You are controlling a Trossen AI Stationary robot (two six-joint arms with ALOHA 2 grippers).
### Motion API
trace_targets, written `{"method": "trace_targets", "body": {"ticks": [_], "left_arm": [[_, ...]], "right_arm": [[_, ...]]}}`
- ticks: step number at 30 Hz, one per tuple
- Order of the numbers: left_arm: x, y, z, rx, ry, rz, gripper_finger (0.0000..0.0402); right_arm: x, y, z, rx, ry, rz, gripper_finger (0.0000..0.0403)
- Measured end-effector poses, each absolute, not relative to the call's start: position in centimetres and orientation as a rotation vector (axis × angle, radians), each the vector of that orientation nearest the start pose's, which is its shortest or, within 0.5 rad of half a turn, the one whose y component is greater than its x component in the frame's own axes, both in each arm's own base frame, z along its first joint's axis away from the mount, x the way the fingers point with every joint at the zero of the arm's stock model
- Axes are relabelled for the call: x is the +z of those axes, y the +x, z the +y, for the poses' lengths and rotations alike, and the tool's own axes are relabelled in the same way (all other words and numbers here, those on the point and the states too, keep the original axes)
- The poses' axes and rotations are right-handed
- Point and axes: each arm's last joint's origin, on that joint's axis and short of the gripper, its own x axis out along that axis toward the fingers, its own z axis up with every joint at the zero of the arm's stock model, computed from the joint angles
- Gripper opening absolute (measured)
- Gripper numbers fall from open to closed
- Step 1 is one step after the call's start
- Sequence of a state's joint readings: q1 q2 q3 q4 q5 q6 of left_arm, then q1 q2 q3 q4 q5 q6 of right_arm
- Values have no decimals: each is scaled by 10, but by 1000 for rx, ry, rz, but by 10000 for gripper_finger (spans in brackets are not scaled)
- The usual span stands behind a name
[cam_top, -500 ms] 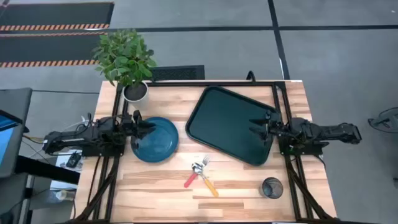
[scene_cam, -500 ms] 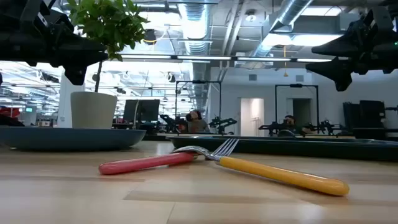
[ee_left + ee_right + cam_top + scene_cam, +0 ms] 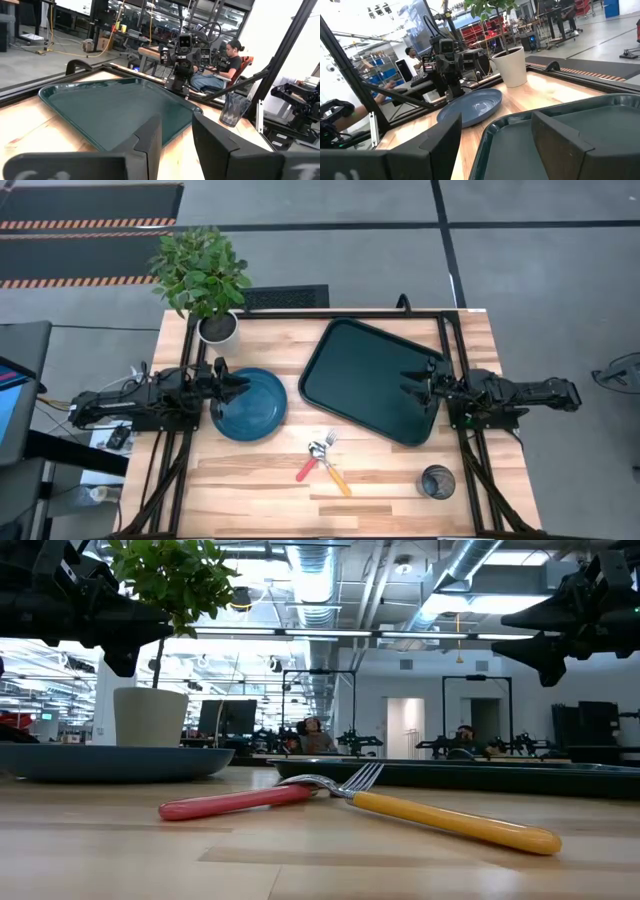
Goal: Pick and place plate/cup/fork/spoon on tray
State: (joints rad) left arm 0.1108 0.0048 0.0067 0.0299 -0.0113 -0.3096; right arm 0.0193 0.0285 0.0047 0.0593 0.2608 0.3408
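- The left gripper (image 3: pixel 240 386) hovered over the plate (image 3: pixel 250 406), jaws narrowly parted, holding nothing.
- The right gripper (image 3: pixel 406 383) hung over the tray (image 3: pixel 360 370), jaws wide, empty.
- The fork (image 3: pixel 312 462) and spoon (image 3: pixel 328 465) lay crossed on the table (image 3: pixel 260 470); the cup (image 3: pixel 436 481) stood near the tray's corner.

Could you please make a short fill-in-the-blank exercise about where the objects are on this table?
1. The tray holds ____ of the four task items.
2. The fork and the spoon lie ____ over each other on the table.
3. The left gripper is above the ____ edge.
4. The cup stands on the table, ____ the tray.

Missing words: none; crossed; plate's; outside
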Motion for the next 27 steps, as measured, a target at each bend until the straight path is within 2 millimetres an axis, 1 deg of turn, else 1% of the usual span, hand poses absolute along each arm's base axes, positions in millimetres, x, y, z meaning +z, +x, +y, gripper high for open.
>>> {"method": "trace_targets", "body": {"ticks": [20, 27], "left_arm": [[168, 97, 11, 117, -308, -51, 96], [168, 97, 11, 116, -308, -51, 96]], "right_arm": [[169, 98, -6, -234, 342, -76, 265], [169, 98, -8, -270, 261, -75, 265]]}}
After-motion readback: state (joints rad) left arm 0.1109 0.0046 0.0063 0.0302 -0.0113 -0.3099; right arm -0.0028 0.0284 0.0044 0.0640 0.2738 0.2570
